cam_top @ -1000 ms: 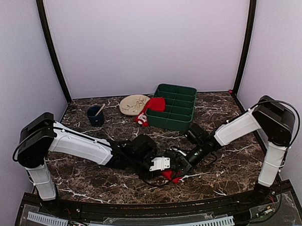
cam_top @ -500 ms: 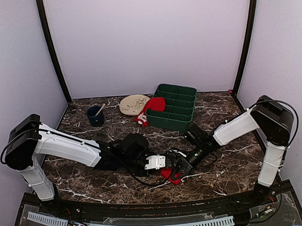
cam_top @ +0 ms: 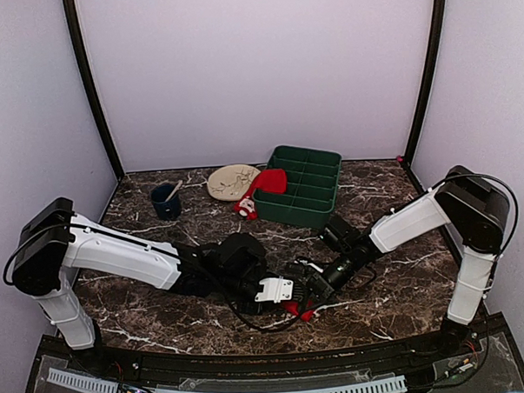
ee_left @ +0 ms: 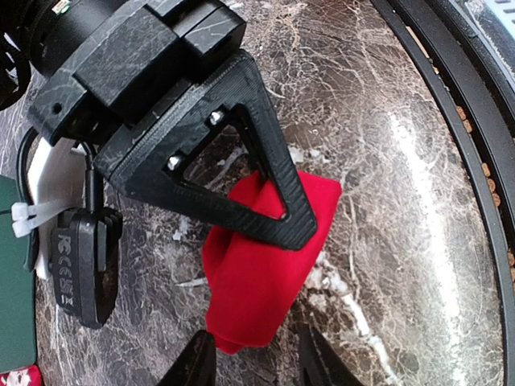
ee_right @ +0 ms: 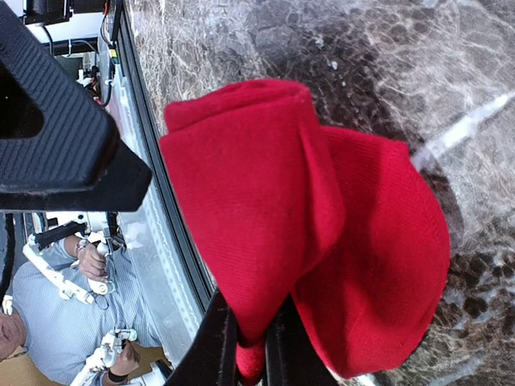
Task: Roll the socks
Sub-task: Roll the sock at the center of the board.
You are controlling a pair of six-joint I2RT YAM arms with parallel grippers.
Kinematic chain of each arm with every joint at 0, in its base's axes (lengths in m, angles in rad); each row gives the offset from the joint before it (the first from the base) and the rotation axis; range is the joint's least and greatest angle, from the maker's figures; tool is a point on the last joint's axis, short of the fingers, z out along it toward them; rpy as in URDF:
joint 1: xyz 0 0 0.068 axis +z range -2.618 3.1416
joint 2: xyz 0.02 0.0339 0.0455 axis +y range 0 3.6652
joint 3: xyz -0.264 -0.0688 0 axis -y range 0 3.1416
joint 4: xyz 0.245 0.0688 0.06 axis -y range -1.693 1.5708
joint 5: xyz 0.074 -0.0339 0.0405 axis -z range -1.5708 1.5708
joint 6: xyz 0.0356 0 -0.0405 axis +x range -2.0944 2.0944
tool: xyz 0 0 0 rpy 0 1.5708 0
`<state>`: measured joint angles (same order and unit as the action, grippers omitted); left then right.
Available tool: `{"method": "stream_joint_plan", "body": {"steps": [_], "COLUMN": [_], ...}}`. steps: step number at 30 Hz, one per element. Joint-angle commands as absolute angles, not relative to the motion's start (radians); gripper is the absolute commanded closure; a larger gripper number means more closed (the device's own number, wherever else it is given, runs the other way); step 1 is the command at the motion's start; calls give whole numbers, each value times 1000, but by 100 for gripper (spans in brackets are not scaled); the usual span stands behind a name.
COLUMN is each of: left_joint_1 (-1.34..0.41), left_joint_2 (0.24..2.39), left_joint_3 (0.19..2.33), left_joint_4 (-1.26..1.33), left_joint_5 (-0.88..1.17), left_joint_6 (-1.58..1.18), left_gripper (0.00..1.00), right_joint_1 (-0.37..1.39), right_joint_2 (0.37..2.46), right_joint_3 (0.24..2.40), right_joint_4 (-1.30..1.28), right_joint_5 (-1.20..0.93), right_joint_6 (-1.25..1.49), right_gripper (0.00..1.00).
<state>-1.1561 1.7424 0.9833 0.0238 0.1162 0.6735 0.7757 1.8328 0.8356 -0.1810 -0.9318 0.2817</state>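
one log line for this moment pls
right pincer: shut on red sock | left pincer: open at sock's end | second sock: draped on green tray

From above I'm seeing only a red sliver of the sock [cam_top: 303, 311], the rest hiding beneath the left gripper [ee_left: 257, 366]; a finger of the right gripper [ee_right: 249, 358] is covering its middle in my left wrist view.

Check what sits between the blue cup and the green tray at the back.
Top view: a cream plate lies between the blue cup and green tray, then a red sock draped over the tray's plate-side rim.
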Motion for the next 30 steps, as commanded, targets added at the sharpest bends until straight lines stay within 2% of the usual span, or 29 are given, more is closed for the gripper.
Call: {"method": "stream_joint_plan", "body": {"steps": [1, 18, 30], "left_joint_1": [-1162, -1162, -1161], "left_joint_2": [1778, 1888, 1937], "left_joint_3": [1029, 1124, 1175], "left_joint_4": [-9, -26, -95], "left_joint_5": [134, 155, 196], "left_joint_6": [695, 709, 704], "left_gripper": [63, 63, 66], "right_joint_1": [776, 796, 798], "right_joint_2": [1834, 1847, 1851], "right_joint_3": [856, 875, 881], "right_joint_4": [-186, -222, -238], "right_joint_5": [-955, -972, -987], "right_joint_6": [265, 235, 219], "right_gripper": [100, 100, 100]}}
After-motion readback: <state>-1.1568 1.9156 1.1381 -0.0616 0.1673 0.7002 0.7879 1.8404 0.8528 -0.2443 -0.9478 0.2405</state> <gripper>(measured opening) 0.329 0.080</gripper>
